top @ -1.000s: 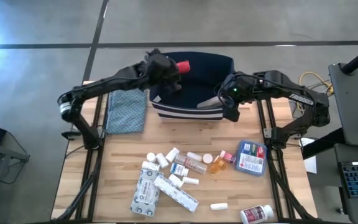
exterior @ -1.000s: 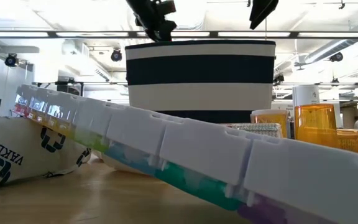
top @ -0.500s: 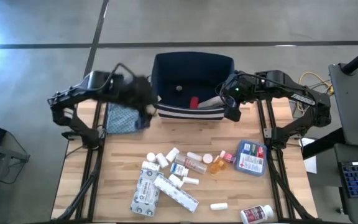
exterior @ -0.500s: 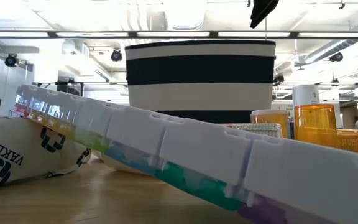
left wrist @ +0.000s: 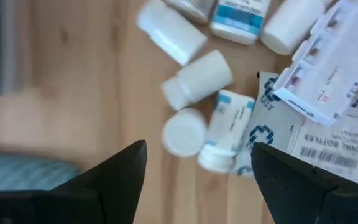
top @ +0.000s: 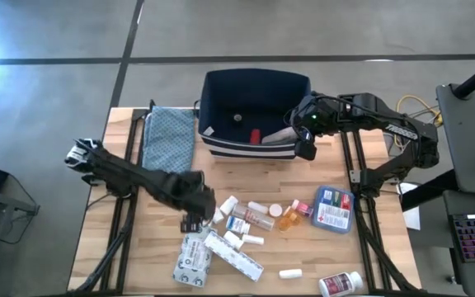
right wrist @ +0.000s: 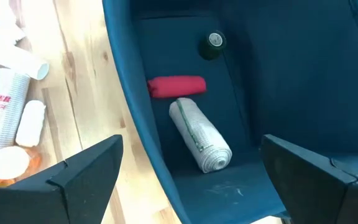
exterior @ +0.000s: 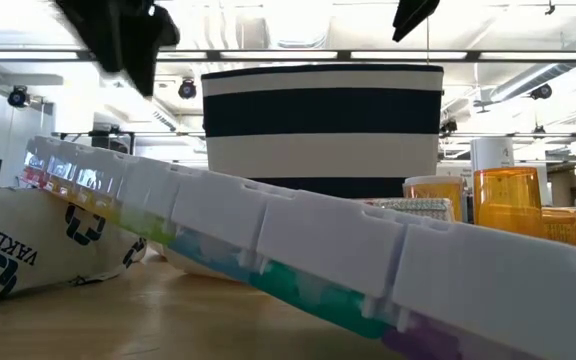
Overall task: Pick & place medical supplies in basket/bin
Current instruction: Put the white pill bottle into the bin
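Change: left gripper (top: 195, 216) has swung from the bin (top: 218, 82) back to the pile, jaws spread, empty.
Red tube (top: 256, 136): now lying in bin.
Next target, likely: white bottles (left wrist: 196, 78) under it.
Right gripper (top: 302, 136): released, waiting at bin's right rim.

Low view: a long white pill organizer (exterior: 298, 255) fills the foreground and hides most of the tabletop behind it; the striped bin (exterior: 322, 125) rises above it, its base covered. The left end effector (exterior: 118, 35) is a dark smear at the top edge, cut off. On the right an orange vial (exterior: 508, 200) shows only its upper part. Left wrist view: the white bottles (left wrist: 197, 78) are motion-blurred, carton print partly readable. Right wrist view: a small dark round item (right wrist: 214, 43) in the bin is too small to identify.
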`<state>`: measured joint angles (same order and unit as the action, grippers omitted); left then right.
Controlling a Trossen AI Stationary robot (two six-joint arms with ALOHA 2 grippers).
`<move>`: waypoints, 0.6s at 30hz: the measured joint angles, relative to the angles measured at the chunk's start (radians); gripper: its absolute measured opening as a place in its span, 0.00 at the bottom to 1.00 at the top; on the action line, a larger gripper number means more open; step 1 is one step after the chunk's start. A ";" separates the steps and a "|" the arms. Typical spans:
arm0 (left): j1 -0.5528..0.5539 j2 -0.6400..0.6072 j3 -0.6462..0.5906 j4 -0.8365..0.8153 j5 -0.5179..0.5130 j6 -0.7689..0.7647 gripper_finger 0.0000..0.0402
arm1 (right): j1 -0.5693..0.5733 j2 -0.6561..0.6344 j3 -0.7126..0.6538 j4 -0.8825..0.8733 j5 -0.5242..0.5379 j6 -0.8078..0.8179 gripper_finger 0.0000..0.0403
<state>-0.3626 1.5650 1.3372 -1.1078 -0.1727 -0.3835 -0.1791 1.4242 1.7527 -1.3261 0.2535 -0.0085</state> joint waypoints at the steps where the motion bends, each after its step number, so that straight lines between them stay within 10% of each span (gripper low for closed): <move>1: -0.004 0.000 -0.038 0.043 0.000 -0.015 0.66 | 0.000 0.000 0.000 -0.001 0.000 -0.004 0.91; 18: 0.010 -0.001 -0.306 0.314 -0.002 -0.076 0.67 | 0.000 0.000 -0.001 -0.008 0.000 -0.018 0.91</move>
<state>-0.3522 1.5642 1.0316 -0.7942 -0.1748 -0.4594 -0.1791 1.4242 1.7519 -1.3338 0.2535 -0.0269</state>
